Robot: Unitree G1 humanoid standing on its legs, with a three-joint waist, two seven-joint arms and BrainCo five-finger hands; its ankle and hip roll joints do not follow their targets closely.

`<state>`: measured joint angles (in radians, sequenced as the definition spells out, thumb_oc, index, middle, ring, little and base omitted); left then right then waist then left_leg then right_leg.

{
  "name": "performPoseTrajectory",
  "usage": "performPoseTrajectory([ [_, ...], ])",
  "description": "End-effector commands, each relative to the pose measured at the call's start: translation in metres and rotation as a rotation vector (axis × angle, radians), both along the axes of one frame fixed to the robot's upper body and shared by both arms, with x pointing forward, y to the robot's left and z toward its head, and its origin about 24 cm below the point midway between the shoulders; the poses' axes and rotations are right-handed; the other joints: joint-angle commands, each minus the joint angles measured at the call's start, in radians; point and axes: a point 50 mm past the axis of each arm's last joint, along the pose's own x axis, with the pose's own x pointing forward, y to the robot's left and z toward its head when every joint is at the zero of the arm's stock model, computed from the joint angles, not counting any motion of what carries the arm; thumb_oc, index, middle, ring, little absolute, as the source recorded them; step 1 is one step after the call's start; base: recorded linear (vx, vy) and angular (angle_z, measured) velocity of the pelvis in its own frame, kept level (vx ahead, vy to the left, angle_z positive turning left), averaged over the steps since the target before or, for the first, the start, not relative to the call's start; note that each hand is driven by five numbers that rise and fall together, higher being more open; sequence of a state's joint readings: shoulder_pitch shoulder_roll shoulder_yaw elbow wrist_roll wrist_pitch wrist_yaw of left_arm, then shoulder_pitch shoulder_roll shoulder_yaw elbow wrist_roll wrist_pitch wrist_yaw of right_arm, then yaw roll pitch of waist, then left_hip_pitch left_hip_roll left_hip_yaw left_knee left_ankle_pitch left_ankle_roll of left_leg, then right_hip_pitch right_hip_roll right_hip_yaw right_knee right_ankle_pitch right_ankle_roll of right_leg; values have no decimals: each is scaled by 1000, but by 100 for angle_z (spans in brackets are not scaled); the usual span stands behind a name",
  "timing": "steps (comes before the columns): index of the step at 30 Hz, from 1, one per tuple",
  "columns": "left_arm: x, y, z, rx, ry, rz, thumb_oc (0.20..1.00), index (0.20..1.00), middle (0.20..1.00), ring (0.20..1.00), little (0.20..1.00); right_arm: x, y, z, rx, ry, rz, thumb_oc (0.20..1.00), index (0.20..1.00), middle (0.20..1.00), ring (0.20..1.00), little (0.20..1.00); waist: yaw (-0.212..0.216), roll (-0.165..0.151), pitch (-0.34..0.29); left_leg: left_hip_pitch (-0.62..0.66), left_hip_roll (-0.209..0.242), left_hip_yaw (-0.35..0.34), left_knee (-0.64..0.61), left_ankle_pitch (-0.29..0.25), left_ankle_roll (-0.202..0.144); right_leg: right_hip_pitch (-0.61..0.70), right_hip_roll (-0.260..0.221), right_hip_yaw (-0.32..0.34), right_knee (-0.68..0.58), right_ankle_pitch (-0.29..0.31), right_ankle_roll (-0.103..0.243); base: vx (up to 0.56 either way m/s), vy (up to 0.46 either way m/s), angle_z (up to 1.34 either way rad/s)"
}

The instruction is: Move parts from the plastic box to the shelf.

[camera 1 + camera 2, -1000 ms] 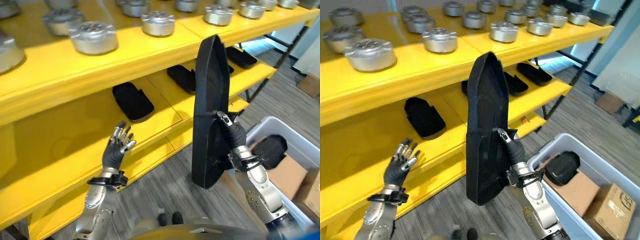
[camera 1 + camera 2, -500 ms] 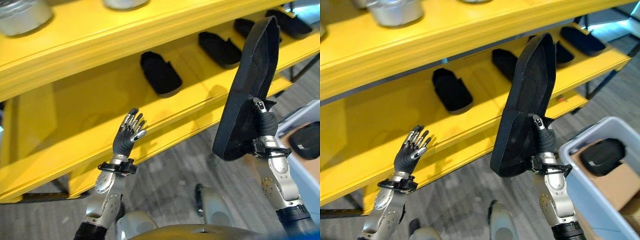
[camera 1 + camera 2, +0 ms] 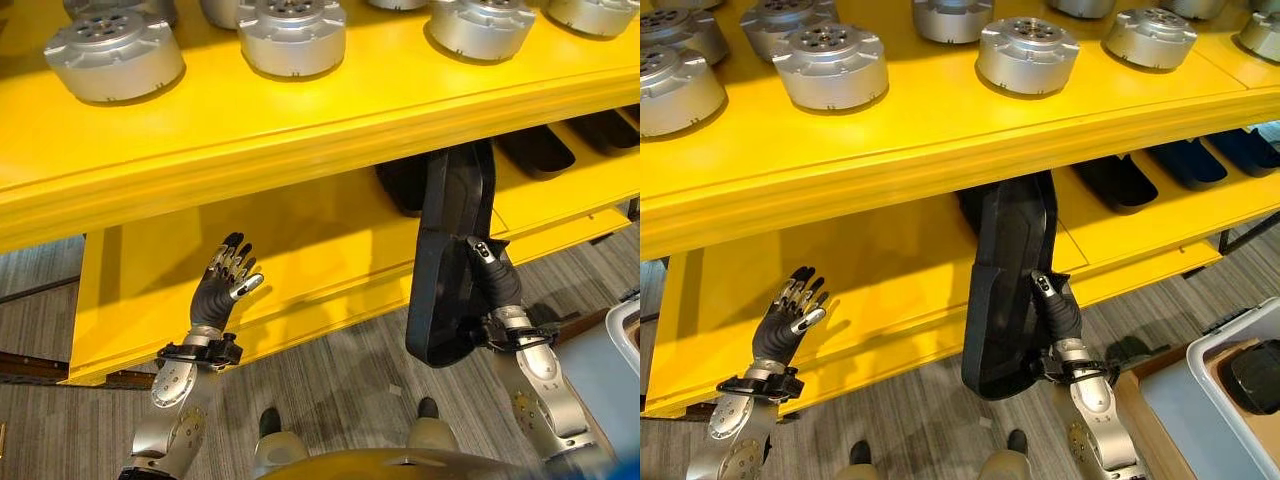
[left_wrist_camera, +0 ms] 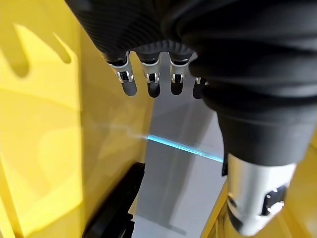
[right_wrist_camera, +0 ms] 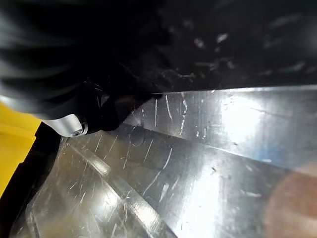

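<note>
A long black part (image 3: pixel 450 262) stands upright, and my right hand (image 3: pixel 492 290) is shut on its lower half. Its top end reaches under the lip of the yellow upper shelf (image 3: pixel 300 125), in front of the middle shelf (image 3: pixel 890 270). In the right wrist view the part's glossy scratched surface (image 5: pixel 208 148) lies right against the hand. My left hand (image 3: pixel 222 292) is raised before the middle shelf, open with straight fingers (image 4: pixel 148 82), holding nothing. The grey plastic box (image 3: pixel 1236 326) sits at the lower right with another black part (image 3: pixel 1255 375) inside.
Several round silver metal parts (image 3: pixel 830 65) stand on the upper shelf. More black parts (image 3: pixel 1120 182) lie on the middle shelf to the right of the held one. The middle shelf's left stretch behind my left hand is bare yellow board.
The camera has swung left along the shelf. My right hand has carried the black part closer, so its top end now sits under the upper shelf. The left hand stays raised and open.
</note>
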<state>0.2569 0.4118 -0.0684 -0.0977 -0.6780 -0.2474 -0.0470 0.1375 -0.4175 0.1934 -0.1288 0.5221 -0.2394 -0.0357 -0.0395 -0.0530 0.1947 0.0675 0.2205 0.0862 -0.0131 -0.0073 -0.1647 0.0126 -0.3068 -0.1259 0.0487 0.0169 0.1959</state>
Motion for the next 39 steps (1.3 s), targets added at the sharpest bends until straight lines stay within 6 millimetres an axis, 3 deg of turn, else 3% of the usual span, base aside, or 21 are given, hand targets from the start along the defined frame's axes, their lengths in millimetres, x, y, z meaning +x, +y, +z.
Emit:
performPoseTrajectory([
  [1, -1, 5, 25, 22, -145, 7, 1000, 1000, 1000, 1000, 1000, 1, 0, 22, -73, -130, 65, 200, 200, 200, 200, 200, 0, -12, -63, -30, 17, -31, 84, -38, 39, -64, 8, 22, 142, -9, 9, 54, -2, -6],
  [3, -2, 7, 25, 28, -141, 12, 1000, 1000, 1000, 1000, 1000, 1, 6, 19, -91, -111, 113, 200, 200, 200, 200, 200, 9, -21, -70, -24, 17, -31, 83, -40, 39, -53, 10, 19, 138, -13, 9, 69, -24, -5],
  [6, -3, 11, 27, 45, -147, 41, 1000, 1000, 1000, 1000, 1000, 9, 42, 9, -85, -61, 317, 200, 200, 200, 200, 200, 44, -39, -61, -19, 13, -48, 100, -50, 40, -24, 11, 4, 149, -33, 4, 60, -45, 0],
  [10, -5, 21, 30, 65, -156, 102, 1000, 1000, 1000, 1000, 1000, 19, 74, 19, -20, -99, 447, 200, 200, 200, 200, 200, 83, -46, -35, -36, 6, -75, 116, -48, 40, -12, 4, -21, 162, -41, 2, 2, -24, 20],
  [11, -5, 26, 31, 77, -156, 130, 1000, 1000, 1000, 1000, 1000, 24, 88, 30, -5, -140, 495, 200, 200, 200, 200, 200, 116, -49, -27, -49, 1, -95, 116, -42, 41, -2, -2, -39, 164, -43, 3, -5, -37, 48],
  [17, 3, 30, 38, 112, -169, 136, 1000, 1000, 1000, 1000, 1000, 49, 108, 45, 39, -186, 462, 200, 200, 200, 200, 200, 214, -65, -23, -140, -40, -200, 123, -21, 40, 37, -31, -160, 155, -41, 3, 13, -39, 73],
  [21, 9, 27, 44, 116, -187, 113, 1000, 1000, 1000, 1000, 1000, 66, 109, 53, 71, -195, 376, 200, 200, 200, 200, 200, 264, -72, -21, -188, -67, -246, 138, -13, 45, 49, -40, -217, 147, -33, 5, 25, -25, 62],
  [25, 18, 19, 49, 99, -204, 72, 1000, 1000, 1000, 1000, 1000, 85, 111, 74, 59, -259, 283, 200, 200, 200, 200, 200, 316, -68, 7, -237, -87, -276, 173, -14, 51, 36, -48, -242, 169, -29, 4, -2, -19, 30],
  [28, 22, 11, 55, 76, -224, 27, 1000, 1000, 1000, 1000, 1000, 108, 109, 99, 5, -317, 180, 200, 200, 200, 200, 200, 341, -48, 54, -276, -97, -293, 230, -25, 55, 9, -53, -237, 211, -45, -3, -73, -1, 3],
  [31, 23, 7, 58, 61, -233, -4, 1000, 1000, 1000, 1000, 1000, 126, 100, 124, -27, -366, 86, 200, 200, 200, 200, 200, 346, -25, 94, -313, -106, -296, 283, -38, 56, -24, -59, -224, 256, -59, -8, -102, 43, 0],
  [32, 25, 6, 60, 59, -242, -19, 1000, 1000, 1000, 1000, 1000, 137, 91, 142, -66, -404, 17, 200, 200, 200, 200, 200, 342, -7, 116, -341, -111, -302, 318, -46, 57, -55, -64, -214, 297, -71, -11, -118, 65, 1],
  [39, 26, -2, 62, 43, -242, -75, 1000, 1000, 1000, 1000, 1000, 166, 63, 194, -152, -461, -198, 200, 200, 200, 200, 200, 334, 32, 177, -430, -124, -310, 420, -77, 60, -140, -72, -183, 393, -113, -27, -83, 44, 1],
])
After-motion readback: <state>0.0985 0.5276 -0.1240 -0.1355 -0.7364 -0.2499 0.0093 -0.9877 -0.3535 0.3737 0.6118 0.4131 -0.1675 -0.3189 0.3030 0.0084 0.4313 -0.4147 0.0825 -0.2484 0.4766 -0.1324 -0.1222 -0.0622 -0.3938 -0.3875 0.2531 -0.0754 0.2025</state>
